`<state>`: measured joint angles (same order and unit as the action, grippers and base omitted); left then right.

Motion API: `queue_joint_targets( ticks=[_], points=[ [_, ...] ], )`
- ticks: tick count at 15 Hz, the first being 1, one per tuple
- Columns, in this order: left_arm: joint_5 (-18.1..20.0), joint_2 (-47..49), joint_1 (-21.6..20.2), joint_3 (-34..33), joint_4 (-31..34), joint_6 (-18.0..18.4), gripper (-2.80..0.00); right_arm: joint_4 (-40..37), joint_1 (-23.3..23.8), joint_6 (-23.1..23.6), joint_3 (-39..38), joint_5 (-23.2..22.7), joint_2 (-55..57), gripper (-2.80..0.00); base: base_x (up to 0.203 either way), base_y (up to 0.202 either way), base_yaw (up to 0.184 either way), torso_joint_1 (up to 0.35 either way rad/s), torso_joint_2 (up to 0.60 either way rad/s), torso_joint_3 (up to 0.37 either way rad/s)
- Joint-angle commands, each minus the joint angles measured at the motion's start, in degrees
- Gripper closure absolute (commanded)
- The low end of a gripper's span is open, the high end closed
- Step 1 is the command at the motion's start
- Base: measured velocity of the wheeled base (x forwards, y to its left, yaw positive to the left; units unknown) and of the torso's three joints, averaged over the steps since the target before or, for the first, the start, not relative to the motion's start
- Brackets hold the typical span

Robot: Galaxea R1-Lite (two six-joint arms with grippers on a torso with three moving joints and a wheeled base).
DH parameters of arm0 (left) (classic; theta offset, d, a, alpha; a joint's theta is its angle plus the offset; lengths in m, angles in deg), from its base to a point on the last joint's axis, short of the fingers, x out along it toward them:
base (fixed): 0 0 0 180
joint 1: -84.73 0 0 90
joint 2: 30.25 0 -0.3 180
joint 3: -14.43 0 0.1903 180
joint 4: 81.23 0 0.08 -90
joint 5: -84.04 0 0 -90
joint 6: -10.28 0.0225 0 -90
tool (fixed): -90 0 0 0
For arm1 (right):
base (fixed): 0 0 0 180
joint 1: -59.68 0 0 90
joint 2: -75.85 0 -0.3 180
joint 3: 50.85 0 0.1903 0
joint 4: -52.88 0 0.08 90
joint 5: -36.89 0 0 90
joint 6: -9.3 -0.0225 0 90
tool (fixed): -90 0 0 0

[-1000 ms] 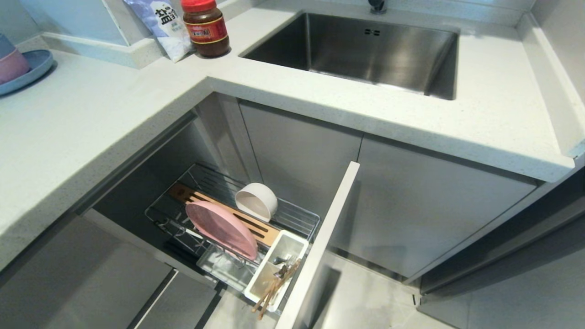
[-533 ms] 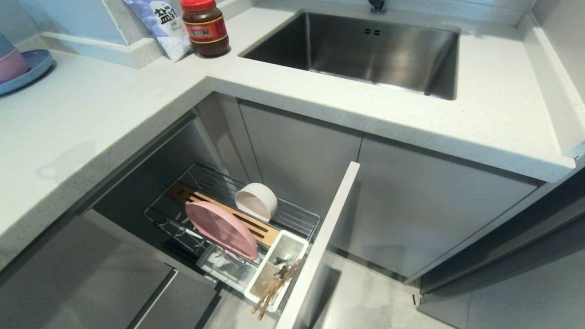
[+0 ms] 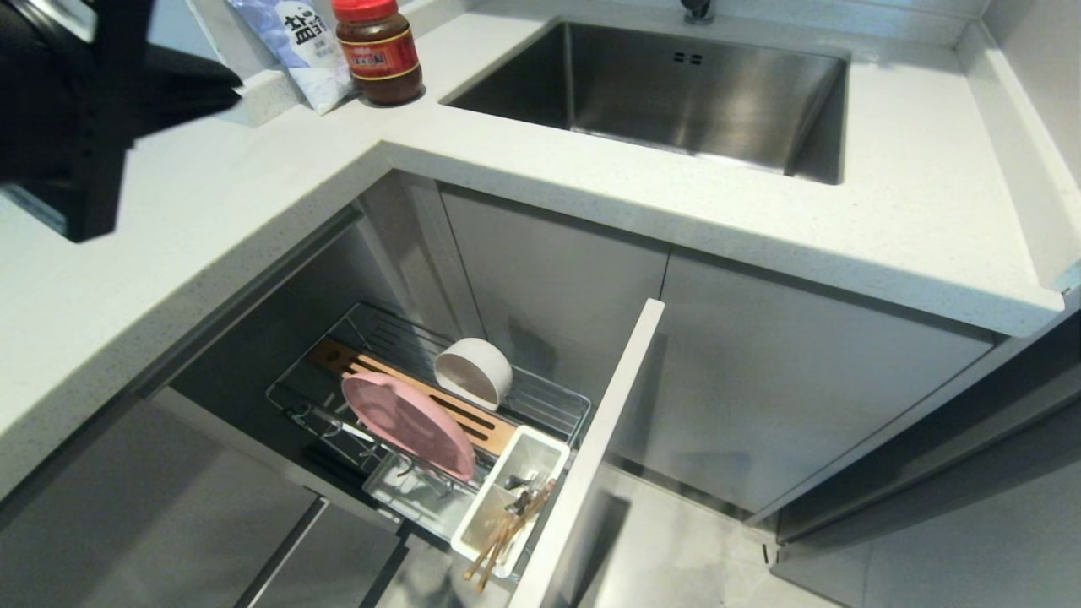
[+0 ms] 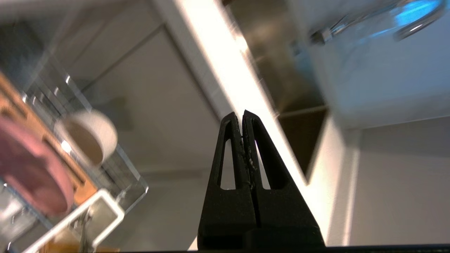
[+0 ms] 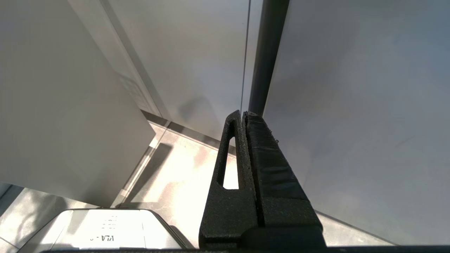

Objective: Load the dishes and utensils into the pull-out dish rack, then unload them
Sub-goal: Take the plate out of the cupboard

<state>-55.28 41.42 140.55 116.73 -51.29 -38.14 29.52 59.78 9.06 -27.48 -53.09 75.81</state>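
Observation:
The pull-out dish rack (image 3: 553, 404) stands drawn out below the counter, its pale front panel (image 3: 604, 439) on the right. The pink plate (image 3: 410, 426) leans upright in the wires beside the wooden strip (image 3: 498, 435). The cream bowl (image 3: 475, 370) lies on its side behind it. Chopsticks (image 3: 505, 539) stick out of the white cutlery tray (image 3: 545, 443), with metal utensils (image 3: 517, 485) beside them, too small to tell apart. My left arm (image 3: 76, 110) hangs over the counter's left end. The left gripper (image 4: 242, 114) is shut and empty, away from the plate (image 4: 31, 175) and bowl (image 4: 88, 140). My right gripper (image 5: 243, 113) is shut and empty, low by the cabinet fronts.
A steel sink (image 3: 676, 84) is set in the speckled countertop (image 3: 591, 194). A red-lidded jar (image 3: 378, 51) and a salt bag (image 3: 296, 46) stand at the back. Grey cabinet doors (image 3: 760, 380) close the space to the right of the rack.
My left arm has swung into the head view at the upper left, now covering the blue plate and bowls on the counter. Nothing in the rack has moved.

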Motion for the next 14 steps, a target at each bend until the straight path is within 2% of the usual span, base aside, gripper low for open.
queue_joint_targets(
  ticks=[1, 3, 4, 7, 11, 14],
  points=[
    [-1.2, 4.9, 1.9, -0.6, 1.7, -3.4, 0.0, 0.0, 0.0, 0.0, -0.1, 0.0, -0.2, 0.0, 0.0, 0.0, 0.0, 0.0, 0.0, 0.0],
    [-1.5, 7.3, 2.0, -0.4, 5.7, -5.6, 0.0, 0.0, 0.0, 0.0, -0.1, 0.0, -0.2, 0.0, 0.0, 0.0, 0.0, 0.0, 0.0, 0.0],
    [-1.5, 8.6, 1.9, -0.4, 10.5, -7.4, 0.0, 0.0, 0.0, 0.0, -0.1, 0.0, -0.2, 0.0, 0.0, 0.0, 0.0, 0.0, 0.0, 0.0],
    [-1.9, 12.0, 1.4, 0.0, 23.3, -18.9, 0.0, 0.0, 0.0, 0.0, -0.1, 0.0, -0.2, 0.0, 0.0, 0.0, 0.0, 0.0, 0.0, 0.0],
    [-1.5, 14.8, -0.9, -1.1, 27.3, -23.1, 0.0, 0.0, 0.0, 0.0, -0.1, 0.0, -0.2, 0.0, 0.0, 0.0, 0.0, 0.0, 0.0, 0.0],
    [-1.4, 18.2, -1.8, -1.0, 33.5, -29.6, 0.0, 0.0, 0.0, 0.0, -0.1, 0.0, -0.2, 0.0, 0.0, 0.0, 0.0, 0.0, 0.0, 0.0]
  ],
)
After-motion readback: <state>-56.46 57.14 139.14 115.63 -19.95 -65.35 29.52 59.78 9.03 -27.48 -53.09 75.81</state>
